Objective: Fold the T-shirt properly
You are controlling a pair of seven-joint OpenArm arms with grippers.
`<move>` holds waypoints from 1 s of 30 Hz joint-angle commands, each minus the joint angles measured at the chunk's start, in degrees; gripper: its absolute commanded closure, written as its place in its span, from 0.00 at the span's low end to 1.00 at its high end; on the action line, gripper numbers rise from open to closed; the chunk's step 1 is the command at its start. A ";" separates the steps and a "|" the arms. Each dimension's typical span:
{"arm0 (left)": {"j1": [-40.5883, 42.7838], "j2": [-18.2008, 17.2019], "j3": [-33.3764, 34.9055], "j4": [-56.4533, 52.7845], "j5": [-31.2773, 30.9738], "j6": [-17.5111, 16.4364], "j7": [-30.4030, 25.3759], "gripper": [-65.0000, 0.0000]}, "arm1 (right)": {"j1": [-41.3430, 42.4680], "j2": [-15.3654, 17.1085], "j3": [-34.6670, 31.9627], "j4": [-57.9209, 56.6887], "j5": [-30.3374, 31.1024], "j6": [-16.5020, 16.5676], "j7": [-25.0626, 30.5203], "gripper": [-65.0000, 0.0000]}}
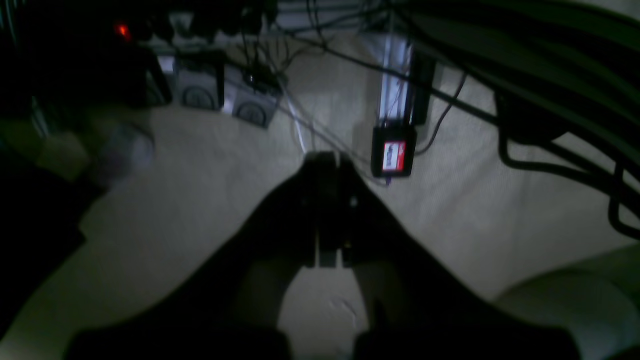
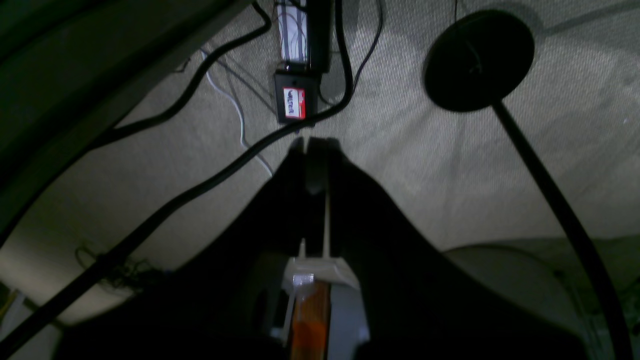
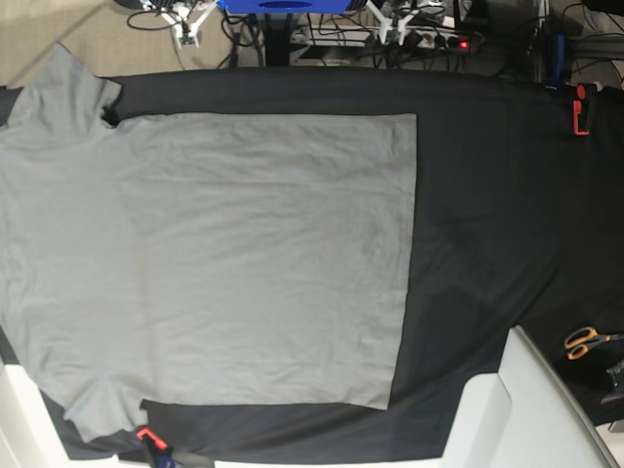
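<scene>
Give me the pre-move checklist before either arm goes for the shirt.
1. T-shirt lies flat and unfolded on the black cloth: ok.
2. Left gripper empty, jaws together: ok.
3. Right gripper empty, jaws together: ok.
4. Both arms off the shirt, wrist cameras facing the floor: ok.
5. Scissors lie apart from the shirt: ok.
6. Collar end runs out of the base view; its full lay: cannot tell.
</scene>
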 commanded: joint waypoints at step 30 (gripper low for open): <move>32.77 -7.82 -13.15 82.53 -13.33 0.23 5.50 1.00 | -25.84 1.37 33.40 84.83 12.89 14.92 -25.55 0.70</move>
